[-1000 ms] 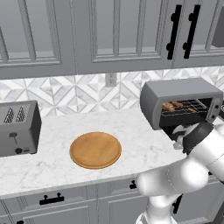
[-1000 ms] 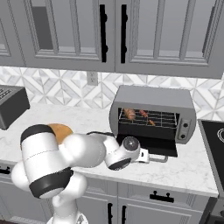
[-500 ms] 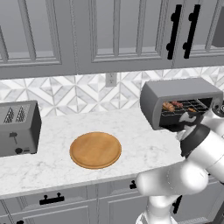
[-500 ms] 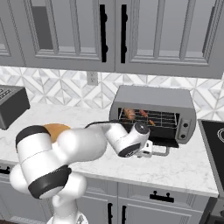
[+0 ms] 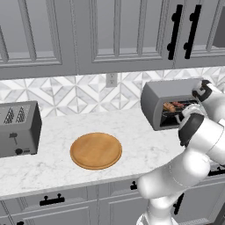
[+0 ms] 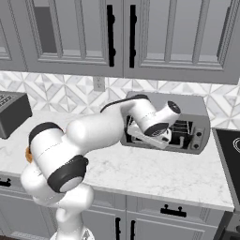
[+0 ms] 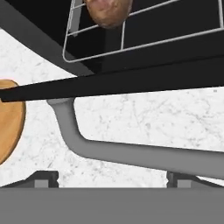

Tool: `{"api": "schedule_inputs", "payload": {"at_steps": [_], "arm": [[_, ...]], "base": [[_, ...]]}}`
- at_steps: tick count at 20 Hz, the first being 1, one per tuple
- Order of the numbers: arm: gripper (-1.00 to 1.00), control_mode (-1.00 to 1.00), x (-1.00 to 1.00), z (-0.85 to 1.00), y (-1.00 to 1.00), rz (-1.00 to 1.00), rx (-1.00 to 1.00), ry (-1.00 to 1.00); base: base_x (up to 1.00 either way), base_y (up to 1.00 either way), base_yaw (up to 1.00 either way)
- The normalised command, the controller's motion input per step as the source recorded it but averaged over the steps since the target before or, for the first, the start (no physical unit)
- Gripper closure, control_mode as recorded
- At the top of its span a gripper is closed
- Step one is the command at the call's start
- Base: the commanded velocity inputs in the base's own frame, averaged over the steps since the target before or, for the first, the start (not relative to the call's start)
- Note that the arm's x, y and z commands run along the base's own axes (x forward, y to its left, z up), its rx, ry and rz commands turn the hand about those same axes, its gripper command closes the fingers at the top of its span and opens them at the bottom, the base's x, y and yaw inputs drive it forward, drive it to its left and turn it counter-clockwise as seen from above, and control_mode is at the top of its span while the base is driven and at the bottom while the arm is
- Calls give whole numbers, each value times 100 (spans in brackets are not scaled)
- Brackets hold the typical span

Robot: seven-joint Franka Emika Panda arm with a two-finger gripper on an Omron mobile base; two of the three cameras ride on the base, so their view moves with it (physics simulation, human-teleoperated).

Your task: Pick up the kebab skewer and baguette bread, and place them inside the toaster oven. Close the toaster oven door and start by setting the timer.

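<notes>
Both foods already sit on the rack inside the toaster oven [image 5: 169, 103], baguette bread [image 7: 108, 12] nearest me. My gripper [image 7: 113, 177], jaws wide and empty, hangs in front of the partly raised toaster oven door [image 7: 131, 81], handle [image 7: 131, 151] just ahead of the tips, apparently to swing it shut.

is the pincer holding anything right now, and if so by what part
Nothing is held. The pincer is open, its fingertips apart, with the toaster oven door handle lying just ahead of them, ungripped.
</notes>
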Motion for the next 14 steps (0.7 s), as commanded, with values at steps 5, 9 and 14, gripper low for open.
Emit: {"api": "schedule_inputs", "payload": {"at_steps": [5, 9, 14], "arm": [[-100, -100, 50, 1, 53, -14, -9, -33], [-100, -100, 36, -11, 53, -15, -9, -25], [-100, -100, 44, -2, 32, -15, -6, -17]], "base": [[0, 0, 0], [0, 0, 0], [0, 0, 0]]}}
